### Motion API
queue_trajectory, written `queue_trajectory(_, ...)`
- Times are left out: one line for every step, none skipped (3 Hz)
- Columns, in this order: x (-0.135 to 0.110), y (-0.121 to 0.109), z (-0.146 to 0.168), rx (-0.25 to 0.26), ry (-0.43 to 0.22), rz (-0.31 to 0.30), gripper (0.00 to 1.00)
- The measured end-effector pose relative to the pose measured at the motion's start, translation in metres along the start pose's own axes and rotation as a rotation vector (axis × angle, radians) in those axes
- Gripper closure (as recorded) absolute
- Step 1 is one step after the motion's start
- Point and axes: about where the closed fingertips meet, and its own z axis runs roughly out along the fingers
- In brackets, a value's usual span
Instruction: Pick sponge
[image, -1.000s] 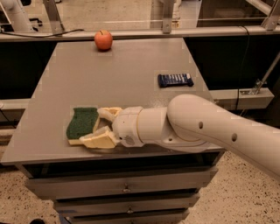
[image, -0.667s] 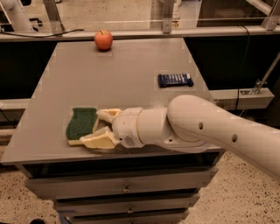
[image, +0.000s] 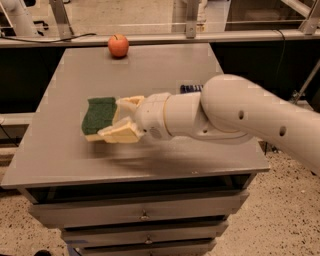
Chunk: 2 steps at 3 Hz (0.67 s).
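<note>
Grey and flat, the table fills the middle of the frame, with a stack of metal drawers under its front edge and speckled floor showing at lower right. Along the back runs a pale rail, and just in front of it, at the table's far edge in the upper left, sits a red apple. From the right side of the frame a thick white arm reaches across the tabletop toward the left. At its end the gripper is left of centre, its two cream fingers closed narrowly on the right end of the sponge, one above it and one below. The sponge sticks out to the left of the gripper, dark green side up, with the pale yellow layer showing along its lower edge. It looks to be held a little above the table rather than resting on it, judging by the blurred shadow on the surface further down, though I can't be sure from this angle. Behind the arm, near the table's right side, the end of a dark blue wrapped bar peeks out, well apart from the sponge.
</note>
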Motion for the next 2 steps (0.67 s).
queue_trajectory(-0.0249,-0.0338,-0.0264,0.024,-0.04,-0.049,1.0)
queue_trajectory(-0.0347,-0.037,-0.0296,0.028,-0.051,-0.06,1.0)
